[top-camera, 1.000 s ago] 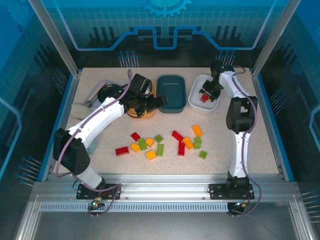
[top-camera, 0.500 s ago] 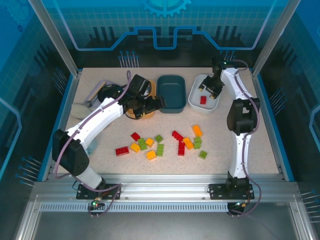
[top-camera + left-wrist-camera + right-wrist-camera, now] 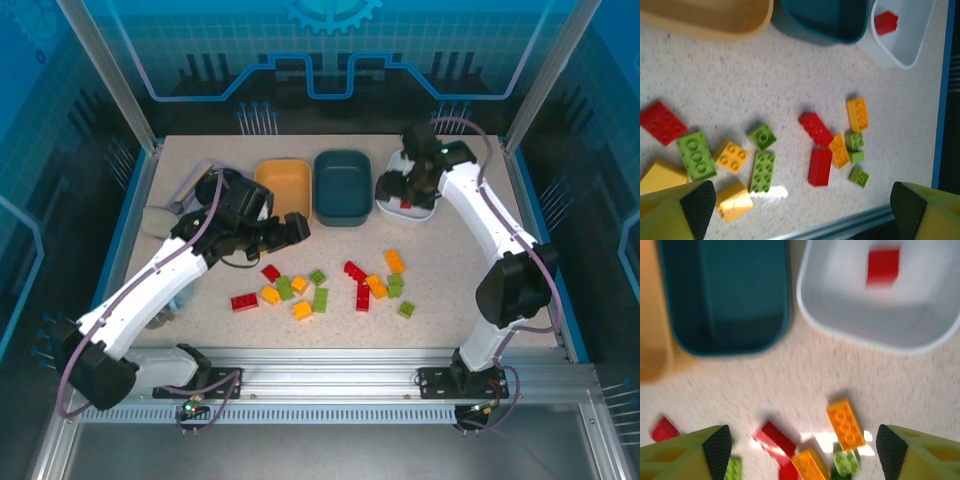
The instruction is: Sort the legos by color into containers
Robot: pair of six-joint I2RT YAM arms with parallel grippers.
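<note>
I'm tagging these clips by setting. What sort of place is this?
Probably a robotics lab work cell: an aluminium frame, blue printed panels around the table, and legos laid out beside sorting tubs.

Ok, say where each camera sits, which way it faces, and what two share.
Top external: above and behind the arms, facing down at the table; left arm and right arm show, bases nearest.
Left wrist: on the left arm, facing down at loose legos and the orange tub; open left gripper at the bottom corners.
Right wrist: on the right arm, facing down at the teal tub and white tub; open right gripper likewise.
Shared: both wrist views catch the red brick in the white tub.
</note>
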